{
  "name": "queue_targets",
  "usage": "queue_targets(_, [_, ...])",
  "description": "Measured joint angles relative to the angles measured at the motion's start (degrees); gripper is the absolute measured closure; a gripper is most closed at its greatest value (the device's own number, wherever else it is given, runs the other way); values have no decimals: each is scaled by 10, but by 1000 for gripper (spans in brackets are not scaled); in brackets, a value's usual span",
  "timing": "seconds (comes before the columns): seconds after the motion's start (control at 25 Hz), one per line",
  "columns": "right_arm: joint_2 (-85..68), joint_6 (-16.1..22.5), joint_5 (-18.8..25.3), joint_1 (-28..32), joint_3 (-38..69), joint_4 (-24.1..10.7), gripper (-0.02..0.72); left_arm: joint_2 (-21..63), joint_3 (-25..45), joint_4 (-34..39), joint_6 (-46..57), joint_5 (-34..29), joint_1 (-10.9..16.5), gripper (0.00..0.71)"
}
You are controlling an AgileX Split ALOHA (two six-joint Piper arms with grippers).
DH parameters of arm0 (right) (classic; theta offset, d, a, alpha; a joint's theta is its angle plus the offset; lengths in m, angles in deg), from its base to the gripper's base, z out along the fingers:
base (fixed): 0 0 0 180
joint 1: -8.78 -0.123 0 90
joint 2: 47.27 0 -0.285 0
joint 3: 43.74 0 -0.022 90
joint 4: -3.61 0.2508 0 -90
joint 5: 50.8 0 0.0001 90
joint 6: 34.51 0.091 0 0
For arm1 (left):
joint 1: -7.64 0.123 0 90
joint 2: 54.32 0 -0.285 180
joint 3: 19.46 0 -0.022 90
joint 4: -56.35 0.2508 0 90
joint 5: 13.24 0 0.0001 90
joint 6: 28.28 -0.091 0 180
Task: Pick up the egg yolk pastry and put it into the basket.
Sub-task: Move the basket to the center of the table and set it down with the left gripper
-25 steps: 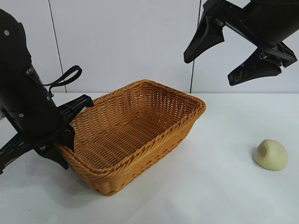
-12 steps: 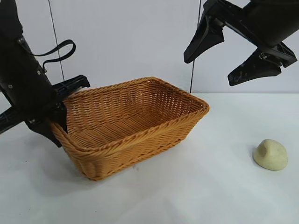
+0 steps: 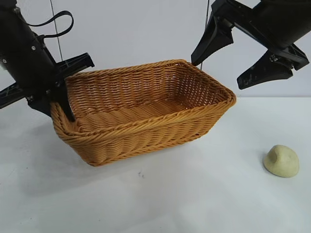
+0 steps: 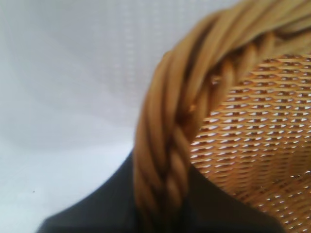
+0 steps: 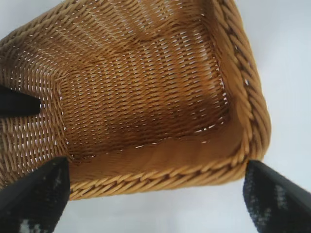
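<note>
Lifted: one basket [image 3: 146,116]; one pastry [image 3: 281,160] unmoved.

surface: white table [image 3: 204,204] | backdrop: pale panelled wall [image 3: 136,39], thin dark vertical seams

Both arms are matte black: the left one, at the frame's upper left, has a rounded casing dotted with small silver screws, a thin black cable loop [image 3: 52,22] and a flat-fingered left claw [image 3: 62,92], while the right claw [image 3: 233,60], upper right, has two broad, tapering angular fingers.
</note>
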Motion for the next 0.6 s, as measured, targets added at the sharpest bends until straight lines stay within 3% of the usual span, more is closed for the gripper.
queue_targets(0.32, [0,0,0,0,0,0,12,-72,-107,10,-147,-89,0,627])
queue_targets(0.6, [0,0,0,0,0,0,12,-95,-121,10,-166,-102,11,627])
